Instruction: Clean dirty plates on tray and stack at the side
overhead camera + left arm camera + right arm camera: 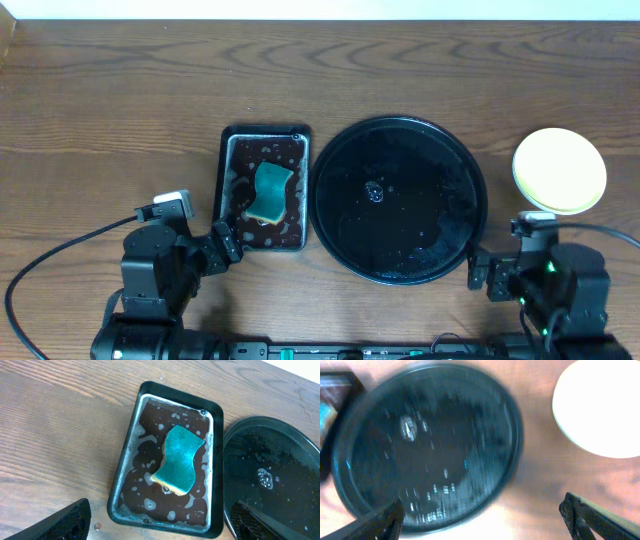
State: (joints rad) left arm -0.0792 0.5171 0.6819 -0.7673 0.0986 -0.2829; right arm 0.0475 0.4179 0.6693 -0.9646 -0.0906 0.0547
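- Overhead: the round black tray is bare except for water drops. The plates sit stacked at its 3 o'clock, pale yellow on top; I cannot tell how many lie beneath. A rectangular sponge tray holding a teal sponge lies at its 9 o'clock. The left gripper hangs beyond the sponge tray, by its near end, and the right gripper near the round tray's 4 o'clock.
- Left wrist: the fingers are spread wide and hold nothing, above the near end of the sponge tray.
- Right wrist: the view is blurred. The fingers are spread and empty, with the tray at 10 o'clock and the stack at 2 o'clock. The job isn't finished, so the best move is to bring the right gripper next to the tray's near right rim and keep the left where it is.
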